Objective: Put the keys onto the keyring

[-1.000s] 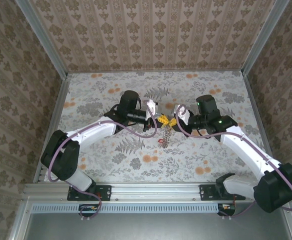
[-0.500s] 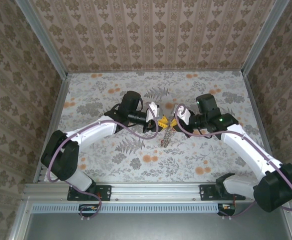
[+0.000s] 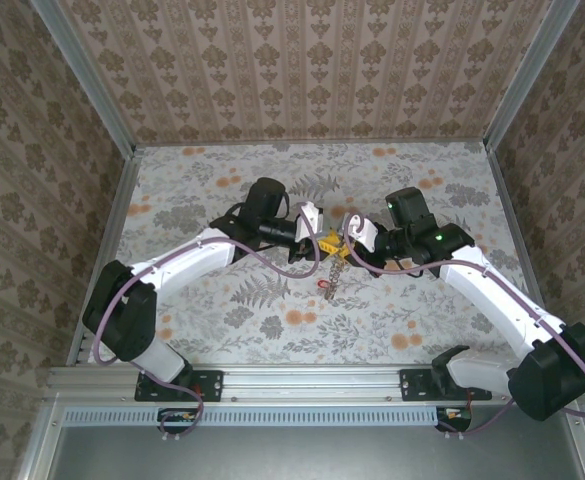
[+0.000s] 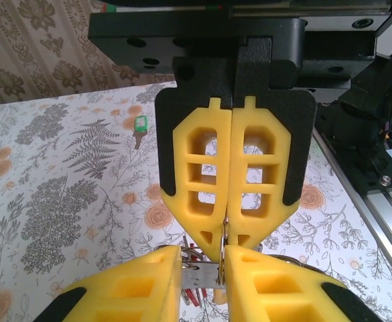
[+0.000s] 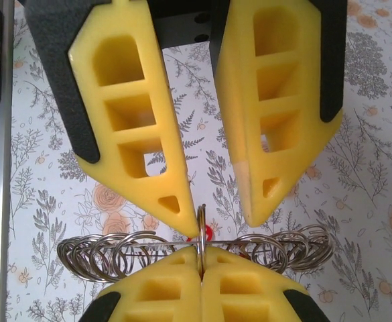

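L gripper (image 5: 219, 226) jaws now parted — R gripper (image 5: 201, 263) still pinching keyring (image 5: 105, 258).

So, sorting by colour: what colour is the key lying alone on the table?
The key has a green head; best in left wrist view.

The right gripper (image 5: 201, 258) has slid to the left, toward the other one. The bit of flowery table (image 3: 272, 320) that showed between the two grippers a second ago is now covered up. The left gripper (image 4: 203, 258) has stayed where it was, and now the two meet tip to tip, when before they sat a small way apart. The left gripper's fingers (image 5: 142, 147) were pressed together before, and now they stand a little apart.
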You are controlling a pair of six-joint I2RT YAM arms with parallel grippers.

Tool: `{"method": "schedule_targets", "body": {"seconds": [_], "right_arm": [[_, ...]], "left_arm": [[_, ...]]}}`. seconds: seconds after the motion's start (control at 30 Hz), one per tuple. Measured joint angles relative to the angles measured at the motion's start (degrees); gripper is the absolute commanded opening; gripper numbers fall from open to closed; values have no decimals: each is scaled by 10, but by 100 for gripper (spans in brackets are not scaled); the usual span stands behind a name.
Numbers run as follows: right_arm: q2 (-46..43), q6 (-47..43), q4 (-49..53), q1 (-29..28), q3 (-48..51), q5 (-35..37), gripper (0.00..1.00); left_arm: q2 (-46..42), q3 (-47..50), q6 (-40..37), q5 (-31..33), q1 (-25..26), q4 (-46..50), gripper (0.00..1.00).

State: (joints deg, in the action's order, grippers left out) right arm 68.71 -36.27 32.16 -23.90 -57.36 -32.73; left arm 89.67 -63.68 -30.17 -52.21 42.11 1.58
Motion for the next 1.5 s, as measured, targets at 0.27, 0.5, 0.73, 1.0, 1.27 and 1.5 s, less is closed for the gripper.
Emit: {"method": "schedule_targets", "body": {"seconds": [0.27,0.5,0.73,1.0,1.27,1.5], "right_arm": [[-1,0,-3,0,0,0,0],[-8,4,-16,0,3,9,1],[-49,28,-90,11,61,1,12],[-50,67,-184,30,110,-40,12],[-50,95,-223,50,122,-78,0],[-37,66,-141,50,83,-74,0]], "left_arm": [[9,-19,-17,6,3,34,17],[11,-28,-27,-2,3,47,0],[11,11,35,-31,-2,-53,0],[11,71,133,-44,-12,-190,0],[11,94,178,-44,-17,-267,0],[11,78,125,-27,-16,-180,23]]}}
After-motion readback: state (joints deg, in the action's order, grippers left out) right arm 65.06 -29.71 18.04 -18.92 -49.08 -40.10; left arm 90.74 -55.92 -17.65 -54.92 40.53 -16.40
